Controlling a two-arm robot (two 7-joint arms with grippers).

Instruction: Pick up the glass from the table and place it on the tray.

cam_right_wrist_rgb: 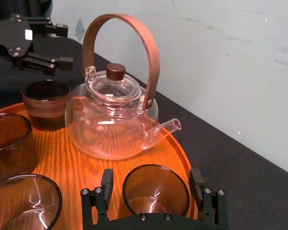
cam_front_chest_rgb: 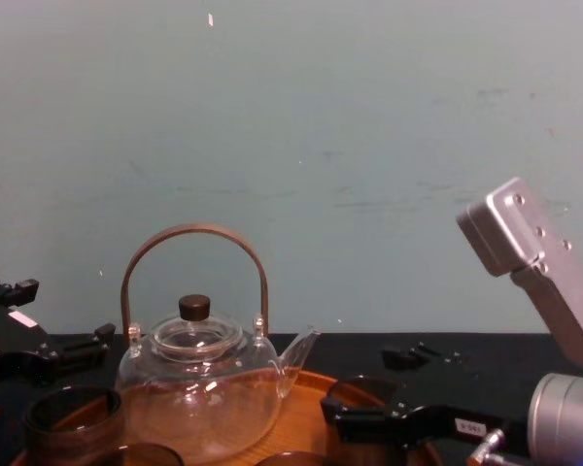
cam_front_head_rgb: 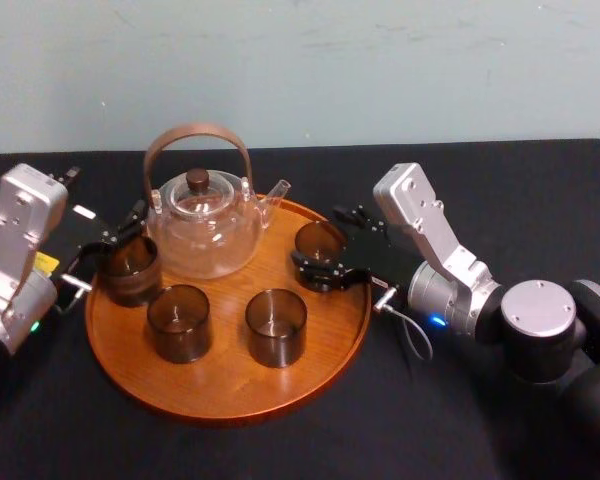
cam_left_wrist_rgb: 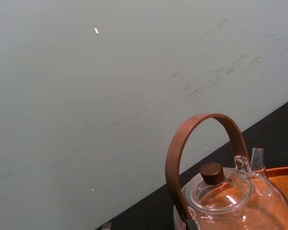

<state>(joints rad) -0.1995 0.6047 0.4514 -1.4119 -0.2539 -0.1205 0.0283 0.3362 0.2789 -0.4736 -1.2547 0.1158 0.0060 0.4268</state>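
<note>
Your right hand [cam_right_wrist_rgb: 151,176] straddles the glass [cam_right_wrist_rgb: 156,191] at the tray's [cam_front_head_rgb: 220,395] right rim, fingers apart. Your left hand [cam_right_wrist_rgb: 62,44], also apart, is near the left glass [cam_right_wrist_rgb: 45,103].

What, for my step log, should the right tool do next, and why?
Probably draw the right tool straight back off the glass: it already stands on the tray near the rim, the tool's fingers spread either side with a gap showing. The left tool hangs open by the tray's left edge.

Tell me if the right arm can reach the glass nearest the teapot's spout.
Likely yes: the right gripper has open fingers flanking that glass on the tray, with the teapot clear behind it.
</note>
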